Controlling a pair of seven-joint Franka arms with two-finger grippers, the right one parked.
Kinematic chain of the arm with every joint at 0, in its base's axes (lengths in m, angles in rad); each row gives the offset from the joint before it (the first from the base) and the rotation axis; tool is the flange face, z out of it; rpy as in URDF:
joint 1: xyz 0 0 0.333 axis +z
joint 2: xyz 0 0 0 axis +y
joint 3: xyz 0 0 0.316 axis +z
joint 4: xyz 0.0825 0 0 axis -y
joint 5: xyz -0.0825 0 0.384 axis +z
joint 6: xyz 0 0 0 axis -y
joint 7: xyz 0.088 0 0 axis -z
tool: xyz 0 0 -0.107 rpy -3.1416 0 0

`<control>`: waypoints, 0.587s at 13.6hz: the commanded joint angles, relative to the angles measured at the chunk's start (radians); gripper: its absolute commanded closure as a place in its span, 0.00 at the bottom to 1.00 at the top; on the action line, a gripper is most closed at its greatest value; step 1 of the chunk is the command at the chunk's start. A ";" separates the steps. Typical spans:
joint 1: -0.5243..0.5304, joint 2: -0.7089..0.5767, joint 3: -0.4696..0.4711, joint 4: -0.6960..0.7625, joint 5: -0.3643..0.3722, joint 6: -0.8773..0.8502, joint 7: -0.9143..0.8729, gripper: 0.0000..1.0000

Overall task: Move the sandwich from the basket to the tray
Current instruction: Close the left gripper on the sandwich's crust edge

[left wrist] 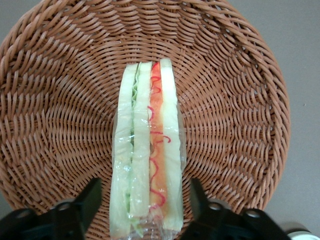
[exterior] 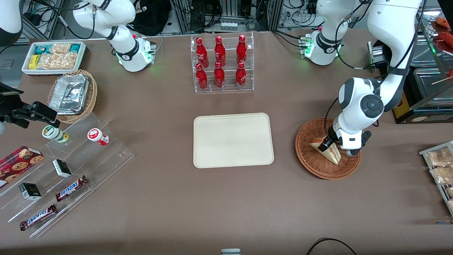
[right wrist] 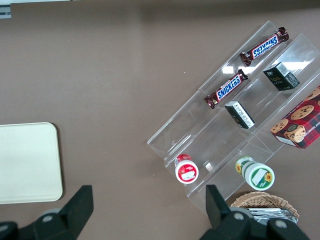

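The sandwich (exterior: 329,151), a plastic-wrapped wedge of white bread with red, orange and green layers, lies in the reddish-brown wicker basket (exterior: 308,163) toward the working arm's end of the table. My left gripper (exterior: 326,143) is above the basket over the sandwich's wide end. In the wrist view the gripper (left wrist: 145,201) is open. Its black fingers (left wrist: 90,200) stand on either side of the sandwich (left wrist: 147,150), with a small gap on each side, and the basket (left wrist: 60,100) weave shows all round. The cream tray (exterior: 233,140) lies bare at the table's middle, beside the basket.
A clear rack of red bottles (exterior: 222,63) stands farther from the front camera than the tray. Snack packets (exterior: 439,166) lie at the working arm's table end. A tan basket with foil container (exterior: 72,95), a white snack box (exterior: 55,56) and acrylic steps (exterior: 70,170) occupy the parked arm's end.
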 commanded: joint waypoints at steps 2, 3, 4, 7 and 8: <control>0.006 -0.004 -0.004 0.026 -0.004 0.001 -0.007 0.94; 0.010 -0.012 -0.004 0.036 0.004 -0.008 -0.002 0.94; 0.010 -0.019 -0.002 0.071 0.005 -0.049 0.006 0.94; 0.002 -0.027 -0.004 0.279 0.012 -0.357 0.013 0.94; -0.007 -0.024 -0.009 0.360 0.012 -0.461 0.012 0.94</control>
